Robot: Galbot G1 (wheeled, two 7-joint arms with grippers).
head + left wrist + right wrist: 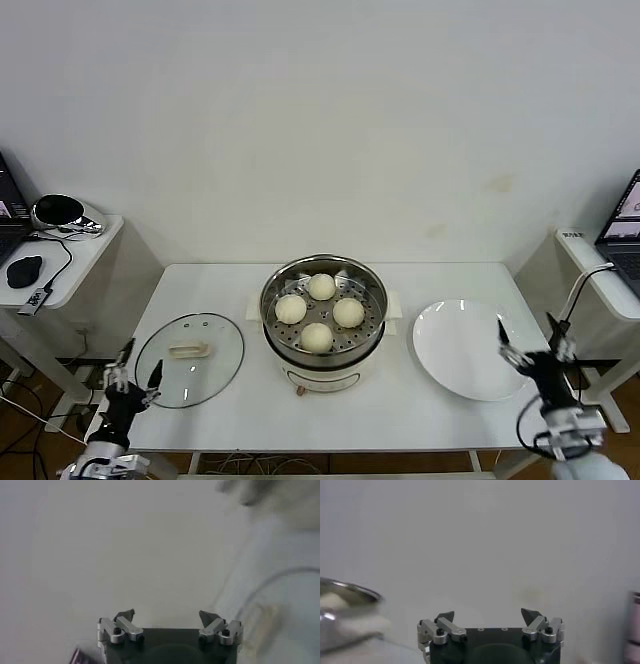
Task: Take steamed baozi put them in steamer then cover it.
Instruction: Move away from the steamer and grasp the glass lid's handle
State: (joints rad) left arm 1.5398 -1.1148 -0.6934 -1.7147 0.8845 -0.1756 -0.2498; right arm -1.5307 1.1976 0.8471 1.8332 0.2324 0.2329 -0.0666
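Observation:
The shiny steel steamer (372,290) stands mid-table on a white base. Several cream-white baozi lie on its perforated tray, the front one (317,337) nearest me. The clear glass cover (222,350) with its cream handle (188,350) lies flat on the table left of the steamer. My left gripper (137,373) is open and empty at the table's front left corner, just in front of the cover. My right gripper (527,344) is open and empty at the front right, beside the white plate. The steamer's rim (350,587) shows blurred in the right wrist view.
A flat white plate (462,348) lies right of the steamer. A side shelf at the left holds a mouse (24,270) and a silver object (58,211). A laptop (622,230) stands on a shelf at the right. A white wall is behind.

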